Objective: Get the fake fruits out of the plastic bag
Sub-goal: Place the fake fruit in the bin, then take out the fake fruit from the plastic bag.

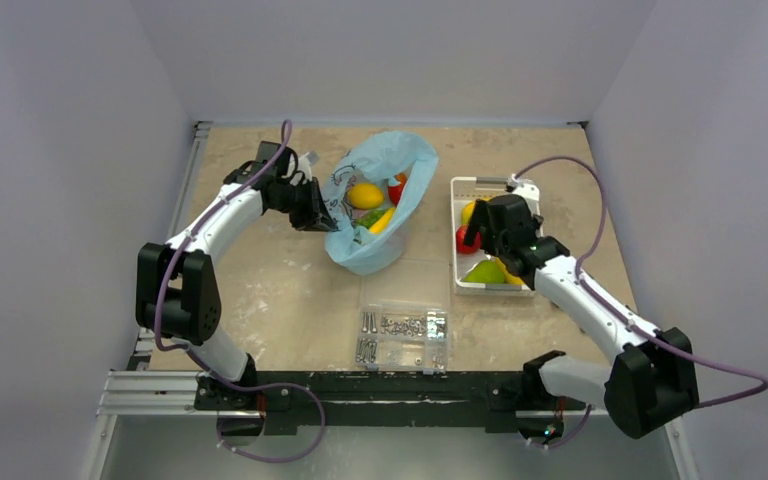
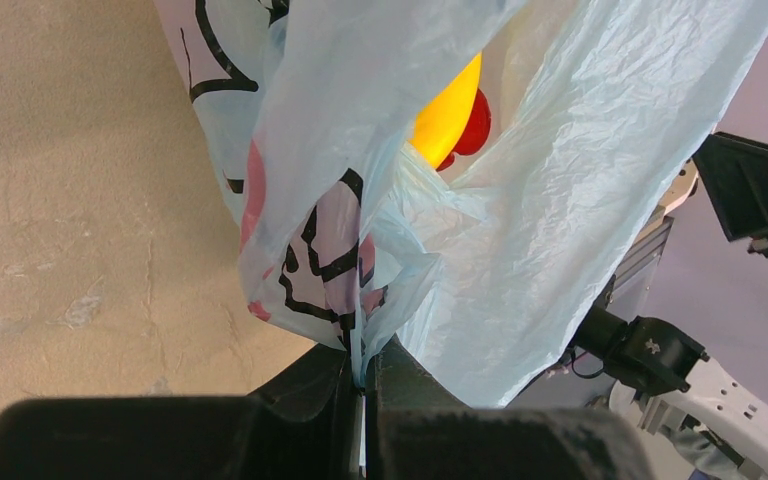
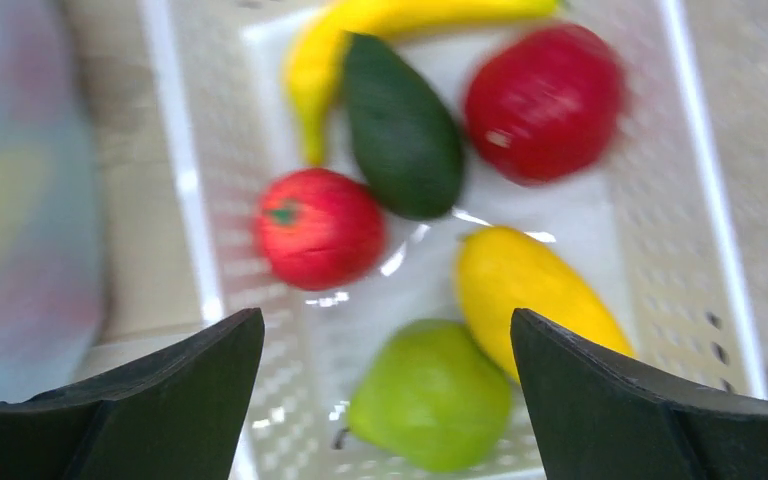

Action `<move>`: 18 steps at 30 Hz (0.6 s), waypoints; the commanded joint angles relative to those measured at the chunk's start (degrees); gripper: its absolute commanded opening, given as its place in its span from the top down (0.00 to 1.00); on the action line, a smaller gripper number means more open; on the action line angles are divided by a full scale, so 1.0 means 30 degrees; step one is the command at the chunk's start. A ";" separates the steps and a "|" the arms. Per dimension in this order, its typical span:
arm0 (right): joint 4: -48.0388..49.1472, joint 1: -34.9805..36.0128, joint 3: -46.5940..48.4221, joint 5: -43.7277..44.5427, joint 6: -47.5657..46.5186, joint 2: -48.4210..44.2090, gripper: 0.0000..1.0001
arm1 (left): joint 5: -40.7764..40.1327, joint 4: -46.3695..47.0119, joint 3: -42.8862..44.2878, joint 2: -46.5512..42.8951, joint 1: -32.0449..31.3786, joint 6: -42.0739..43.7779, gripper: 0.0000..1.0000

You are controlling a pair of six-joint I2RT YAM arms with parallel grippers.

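Observation:
The light-blue plastic bag (image 1: 385,205) stands open at the table's middle back, with yellow, red, orange and green fake fruits (image 1: 365,195) inside. My left gripper (image 1: 322,212) is shut on the bag's left edge and holds it up; the wrist view shows the film (image 2: 520,200) pinched between the fingers and a yellow fruit (image 2: 448,110) and a red one inside. My right gripper (image 1: 484,232) is open and empty above the white basket (image 1: 458,240), which holds a green fruit (image 3: 430,395), a yellow one (image 3: 530,295), two red ones, a dark green one (image 3: 400,130) and a banana.
A clear compartment box (image 1: 402,336) with silver screws lies at the table's front middle. The white basket's rim (image 3: 185,190) lies just right of the bag. The walls close the table on three sides.

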 commanded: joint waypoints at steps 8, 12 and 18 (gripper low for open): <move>0.3095 0.5259 0.8295 -0.4241 -0.4026 0.5394 0.12 | 0.0161 0.0331 0.0262 0.0158 0.0064 0.0102 1.00; 0.4833 0.6507 1.0687 -0.6379 -0.4829 0.8045 0.15 | 0.0022 0.0229 0.0286 0.0400 0.0063 0.0144 1.00; 0.7834 0.7177 1.2538 -0.7688 -0.5112 1.1588 0.18 | -0.0541 -0.0182 0.0497 0.0825 0.0057 0.0416 1.00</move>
